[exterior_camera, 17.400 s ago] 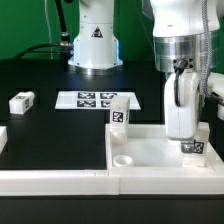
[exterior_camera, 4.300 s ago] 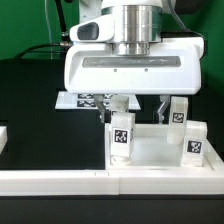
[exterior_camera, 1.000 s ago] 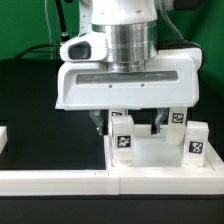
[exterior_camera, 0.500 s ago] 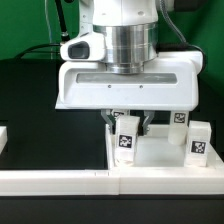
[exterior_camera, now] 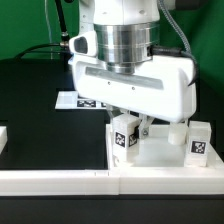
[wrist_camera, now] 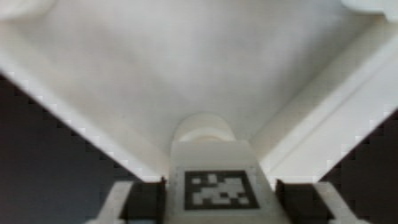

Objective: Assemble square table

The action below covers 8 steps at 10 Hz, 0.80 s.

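Note:
The white square tabletop [exterior_camera: 165, 157] lies at the exterior view's right, inside the front rail. A white tagged leg [exterior_camera: 123, 140] stands upright at its near-left corner. My gripper [exterior_camera: 129, 126] is straight above that leg and shut on its top, with the hand turned at an angle. In the wrist view the leg [wrist_camera: 217, 184] sits between my two dark fingers [wrist_camera: 146, 200], with the tabletop [wrist_camera: 196, 70] beyond; my gripper [wrist_camera: 219, 203] is closed on it. A second leg [exterior_camera: 199, 144] stands at the tabletop's right. A third leg [exterior_camera: 179, 130] is partly hidden behind my hand.
A long white border rail [exterior_camera: 60, 179] runs along the front. The marker board [exterior_camera: 72, 101] lies behind my hand on the black table. A small white part [exterior_camera: 3, 138] shows at the exterior view's left edge. The robot base stands at the back.
My fingers have closed from either side onto the near-left leg. Since half a second ago the hand has twisted about its vertical axis, with the leg in its grip.

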{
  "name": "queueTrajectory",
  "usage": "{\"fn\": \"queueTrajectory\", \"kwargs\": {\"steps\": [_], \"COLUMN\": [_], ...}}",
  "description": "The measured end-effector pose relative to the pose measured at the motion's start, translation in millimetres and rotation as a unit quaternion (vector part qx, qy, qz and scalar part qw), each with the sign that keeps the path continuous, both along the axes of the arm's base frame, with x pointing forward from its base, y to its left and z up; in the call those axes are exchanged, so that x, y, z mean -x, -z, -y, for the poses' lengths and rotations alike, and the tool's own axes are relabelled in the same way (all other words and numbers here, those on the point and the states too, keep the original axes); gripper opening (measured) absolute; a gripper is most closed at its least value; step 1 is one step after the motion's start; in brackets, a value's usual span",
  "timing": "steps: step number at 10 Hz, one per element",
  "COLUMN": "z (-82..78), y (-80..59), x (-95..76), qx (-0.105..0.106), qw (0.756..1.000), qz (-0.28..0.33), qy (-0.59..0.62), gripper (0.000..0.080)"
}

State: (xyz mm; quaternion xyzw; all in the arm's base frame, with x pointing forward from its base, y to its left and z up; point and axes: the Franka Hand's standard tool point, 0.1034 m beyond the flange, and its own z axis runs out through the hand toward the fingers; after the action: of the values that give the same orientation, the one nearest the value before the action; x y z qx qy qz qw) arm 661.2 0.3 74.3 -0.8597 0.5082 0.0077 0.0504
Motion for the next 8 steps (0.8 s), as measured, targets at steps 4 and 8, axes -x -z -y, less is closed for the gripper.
{"fn": "queueTrajectory", "kwargs": {"steps": [4,8], "z": [0.1,-1.8], "y": [-4.3,-1.6], "x": [-5.9,-4.0], "qx": [-0.053,-0.039], "qw": [0.972,0.989], "qz": [-0.014,-0.005], "qy": [0.23,0.139], "gripper": [0.0291,0.0601]}}
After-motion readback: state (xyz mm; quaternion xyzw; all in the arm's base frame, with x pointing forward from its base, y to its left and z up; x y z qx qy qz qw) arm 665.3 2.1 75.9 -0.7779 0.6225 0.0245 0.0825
